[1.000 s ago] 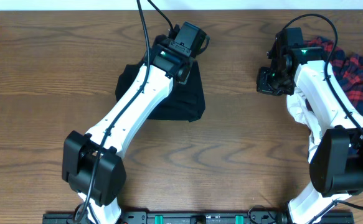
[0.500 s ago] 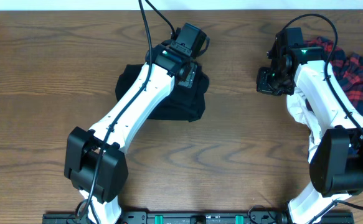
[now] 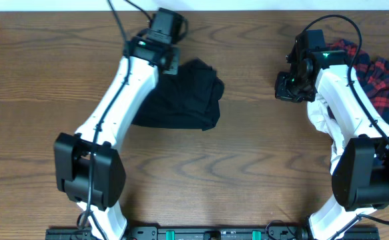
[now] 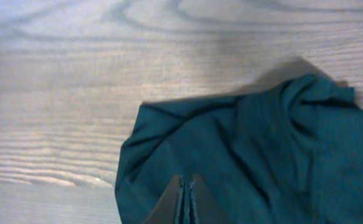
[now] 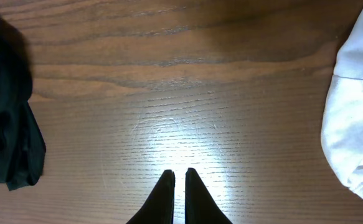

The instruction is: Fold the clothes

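A black garment (image 3: 181, 100) lies crumpled on the wooden table left of centre, with its upper right corner bunched up. In the left wrist view it looks dark teal (image 4: 262, 155). My left gripper (image 3: 170, 65) is at the garment's upper left edge; its fingers (image 4: 185, 190) are shut, with cloth beneath them. I cannot see any cloth pinched between them. My right gripper (image 3: 284, 88) is shut and empty over bare table (image 5: 179, 177), to the right of the black garment (image 5: 7, 124).
A white garment (image 3: 322, 113) lies under my right arm and also shows in the right wrist view (image 5: 355, 124). A red and blue plaid garment (image 3: 384, 80) lies at the right edge of the table.
My left arm has swung left and back, uncovering the black garment. The garment's upper right corner now looks bunched. The right arm has not moved.
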Tool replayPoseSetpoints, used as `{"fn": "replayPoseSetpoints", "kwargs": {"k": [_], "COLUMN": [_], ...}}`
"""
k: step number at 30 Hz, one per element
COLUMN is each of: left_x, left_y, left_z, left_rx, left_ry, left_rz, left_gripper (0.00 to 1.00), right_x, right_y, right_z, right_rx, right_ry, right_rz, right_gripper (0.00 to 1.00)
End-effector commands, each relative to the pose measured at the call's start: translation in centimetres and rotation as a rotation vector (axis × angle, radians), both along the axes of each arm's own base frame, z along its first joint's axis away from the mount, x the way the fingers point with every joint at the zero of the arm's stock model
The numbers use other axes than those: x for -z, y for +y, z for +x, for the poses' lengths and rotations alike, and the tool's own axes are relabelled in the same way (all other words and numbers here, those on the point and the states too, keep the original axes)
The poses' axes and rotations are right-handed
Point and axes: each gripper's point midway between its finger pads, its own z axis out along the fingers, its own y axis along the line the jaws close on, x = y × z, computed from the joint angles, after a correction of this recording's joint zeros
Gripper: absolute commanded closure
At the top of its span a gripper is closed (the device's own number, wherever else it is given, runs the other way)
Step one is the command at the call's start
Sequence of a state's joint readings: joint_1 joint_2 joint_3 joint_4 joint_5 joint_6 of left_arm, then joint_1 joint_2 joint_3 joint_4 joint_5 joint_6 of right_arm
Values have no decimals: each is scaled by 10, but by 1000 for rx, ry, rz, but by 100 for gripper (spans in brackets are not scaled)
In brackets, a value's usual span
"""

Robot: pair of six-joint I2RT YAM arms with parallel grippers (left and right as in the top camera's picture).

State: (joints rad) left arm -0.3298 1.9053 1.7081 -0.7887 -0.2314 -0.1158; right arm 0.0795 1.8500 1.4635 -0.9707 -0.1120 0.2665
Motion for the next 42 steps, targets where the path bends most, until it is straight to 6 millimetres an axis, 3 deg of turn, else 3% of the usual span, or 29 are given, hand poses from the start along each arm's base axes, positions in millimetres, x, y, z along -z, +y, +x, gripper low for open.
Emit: {"fn": "replayPoseSetpoints", "kwargs": {"k": [1,7,13,17,20,29,31,37,42], "left_x": [-1,26,44,56,67,100,109,163,190], "left_y": [0,21,10,15,16,10,12,22,19], "left_z": [-6,-36,-65,-73,-73,-44,-46,-87,-129], "left_rx": [-18,-159,-137,-147,-128,-40,-49,-76,-97], "left_ry": [43,194,331,363,360,218,229,427,634], "left_rz": [-130,-138,-180,-165,-156,-170,-170,-119,-141], "left_gripper": [94,94,93,78,78,78,78,79,94], "right_x": [-7,-6,-6,-6,-6,-5,-5,-5,-5], "right_y": [-3,-2,1,3,4,3,3,3,3], "right_z": [3,3,2,1,-1,-4,-4,-5,-5], "right_rx": [-6,-13,-48,-54,-55,-54,-54,-54,-54], "right_ry": [-22,-20,-22,-18,-13,0,3,4,4], "right_rz": [-4,-5,-7,-8,-8,-9,-9,-9,-9], "right_gripper": [93,91,90,90,90,90,90,91,91]}}
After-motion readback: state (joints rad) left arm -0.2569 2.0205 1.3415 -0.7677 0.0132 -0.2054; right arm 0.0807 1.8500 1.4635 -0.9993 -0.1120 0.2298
